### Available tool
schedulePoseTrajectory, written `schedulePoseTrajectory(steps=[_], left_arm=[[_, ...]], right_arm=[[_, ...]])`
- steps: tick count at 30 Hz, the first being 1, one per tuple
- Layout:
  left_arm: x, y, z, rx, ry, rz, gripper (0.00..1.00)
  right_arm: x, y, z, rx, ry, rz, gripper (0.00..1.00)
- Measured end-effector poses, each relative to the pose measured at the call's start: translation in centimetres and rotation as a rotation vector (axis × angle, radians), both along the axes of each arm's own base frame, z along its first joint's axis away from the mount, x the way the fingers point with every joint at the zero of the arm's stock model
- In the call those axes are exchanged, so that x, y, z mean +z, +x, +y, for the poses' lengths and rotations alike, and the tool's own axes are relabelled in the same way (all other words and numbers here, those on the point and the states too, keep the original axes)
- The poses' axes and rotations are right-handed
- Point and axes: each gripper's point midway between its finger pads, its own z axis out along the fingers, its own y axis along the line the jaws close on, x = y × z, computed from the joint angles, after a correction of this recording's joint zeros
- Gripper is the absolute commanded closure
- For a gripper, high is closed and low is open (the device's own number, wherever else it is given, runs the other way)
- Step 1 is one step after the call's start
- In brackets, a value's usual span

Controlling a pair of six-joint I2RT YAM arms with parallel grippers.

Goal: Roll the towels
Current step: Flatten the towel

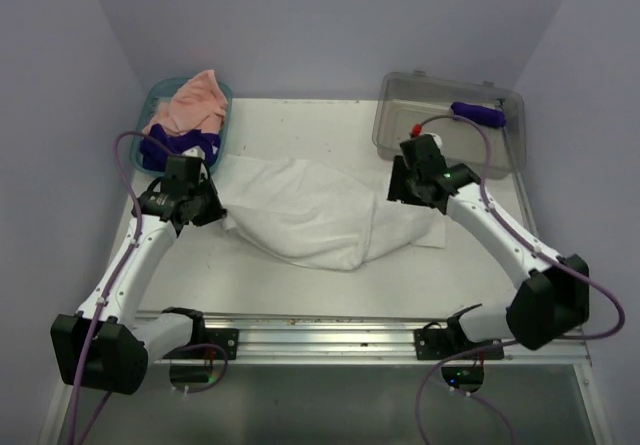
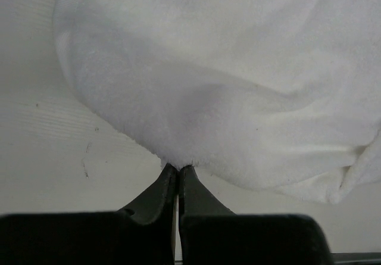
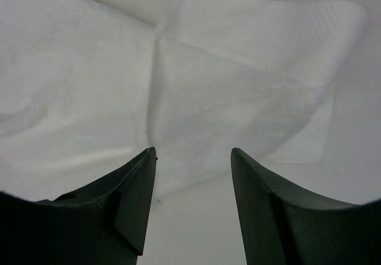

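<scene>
A large white towel [image 1: 320, 220] lies crumpled across the middle of the table. My left gripper [image 1: 218, 210] is shut on the white towel's [image 2: 226, 80] left edge, its tips [image 2: 178, 168] pinching the cloth. At the towel's right end my right gripper [image 1: 400, 197] stands open; in its wrist view the jaws [image 3: 193, 153] hang just above the towel [image 3: 226, 98] with nothing between them. A peach-pink towel [image 1: 190, 103] and a dark purple towel [image 1: 178, 145] lie in the teal basket [image 1: 226, 93]. A rolled dark purple towel [image 1: 478, 114] lies in the clear grey bin [image 1: 395, 130].
The teal basket sits at the back left and the grey bin at the back right. Purple walls close in the table on three sides. A metal rail [image 1: 320, 337] runs along the near edge between the arm bases.
</scene>
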Motion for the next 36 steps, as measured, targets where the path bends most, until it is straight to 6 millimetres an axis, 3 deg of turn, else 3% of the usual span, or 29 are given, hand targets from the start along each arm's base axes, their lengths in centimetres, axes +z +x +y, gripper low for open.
schedulePoseTrajectory(steps=[2,4,12,15,16,19,22,29,32,36], left_arm=[[0.0,0.0,0.0,-0.001,-0.002,-0.002,1.0],[0.2,0.1,-0.1,-0.003,-0.005,-0.012,1.0],[1.1,0.0,-0.1,-0.015,-0.003,-0.047,1.0],[1.3,-0.1,0.0,-0.019,-0.001,-0.055,1.0],[1.4,-0.1,0.0,-0.021,-0.001,-0.059,1.0],[1.6,-0.1,0.0,-0.023,0.0,-0.069,1.0],[1.7,-0.2,-0.1,-0.025,-0.003,-0.072,1.0],[1.7,-0.2,-0.2,-0.029,-0.008,-0.072,1.0],[1.7,-0.2,-0.2,-0.029,-0.009,-0.072,1.0],[2.7,0.6,-0.8,-0.048,-0.032,-0.067,1.0]], right_arm=[[-0.2,1.9,2.6,0.051,-0.027,0.001,0.43],[-1.1,4.2,4.0,0.055,-0.053,0.008,0.43],[-8.1,9.5,5.7,0.023,-0.122,0.144,0.44],[-10.1,9.6,5.5,0.011,-0.13,0.189,0.55],[-10.5,9.6,5.4,0.004,-0.13,0.2,0.67],[-11.2,9.7,4.7,-0.035,-0.11,0.216,0.84],[-11.3,10.0,3.9,-0.068,-0.073,0.209,1.0],[-10.3,9.7,3.1,-0.096,-0.021,0.183,1.0],[-7.7,9.4,2.8,-0.112,0.003,0.125,1.0],[-1.7,9.9,1.8,-0.138,0.07,-0.012,1.0]])
